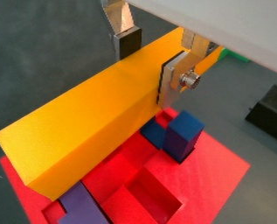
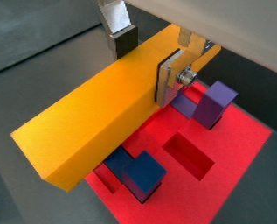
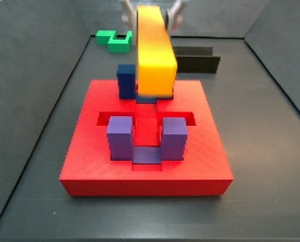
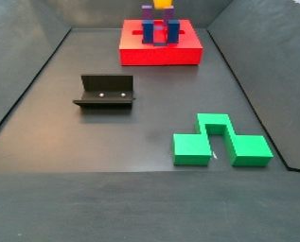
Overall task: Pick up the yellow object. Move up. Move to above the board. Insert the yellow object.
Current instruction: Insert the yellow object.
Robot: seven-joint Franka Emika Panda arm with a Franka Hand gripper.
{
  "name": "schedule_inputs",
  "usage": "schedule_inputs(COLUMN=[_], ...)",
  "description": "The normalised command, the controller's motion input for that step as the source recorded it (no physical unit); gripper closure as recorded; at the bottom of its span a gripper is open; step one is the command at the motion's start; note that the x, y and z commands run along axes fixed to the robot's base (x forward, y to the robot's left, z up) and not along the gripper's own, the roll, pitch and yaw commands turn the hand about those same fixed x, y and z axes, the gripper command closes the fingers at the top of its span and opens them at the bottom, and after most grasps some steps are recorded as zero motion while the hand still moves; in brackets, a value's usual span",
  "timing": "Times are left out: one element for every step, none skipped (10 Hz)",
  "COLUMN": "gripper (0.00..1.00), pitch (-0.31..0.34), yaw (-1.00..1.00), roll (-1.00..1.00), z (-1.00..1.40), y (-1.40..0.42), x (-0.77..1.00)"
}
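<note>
**Wrist views: bar clamped above board**

Yellow object [image 1: 88, 122] is held lengthwise between the gripper [image 1: 152, 61] fingers, closed against its two long faces. It hangs over the board [image 1: 211, 162], above the blue-purple posts [image 3: 146, 137] (contact with slots cannot be told). Black block [image 3: 197, 63] and green blocks [image 4: 221, 142] lie apart; fixture [image 4: 105, 92] stands mid-floor.

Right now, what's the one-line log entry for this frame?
hand: shut on bar | bar: held above board, over posts | insert: not yet done
</note>
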Motion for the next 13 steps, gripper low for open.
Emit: schedule_inputs(gripper=[1.00,1.00,1.00,1.00,1.00,1.00,1.00,1.00,1.00,1.00,1.00,1.00,1.00], pitch=[-0.067,-0.084,-0.101,-0.090,-0.079,-0.060,-0.049,-0.140,-0.171,-0.151,-0.017,0.000,0.000], yaw=[0.01,0.00,0.00,0.00,0.00,0.00,0.00,0.00,0.00,0.00,0.05,0.07,0.06], roll=[0.11,0.07,0.00,0.00,0.00,0.00,0.00,-0.01,-0.04,-0.02,0.00,0.04,0.05], z=[-0.85,-0.58,-0.35,-0.20,-0.17,-0.09,0.00,0.11,0.13,0.10,0.00,-0.01,-0.05], y=[-0.09,-0.05,0.00,0.00,0.00,0.00,0.00,-0.02,-0.07,-0.14,-0.18,-0.10,-0.05], x=[0.07,0.02,-0.01,-0.04,0.00,-0.08,-0.18,-0.33,-0.36,-0.21,0.18,0.23,0.24])
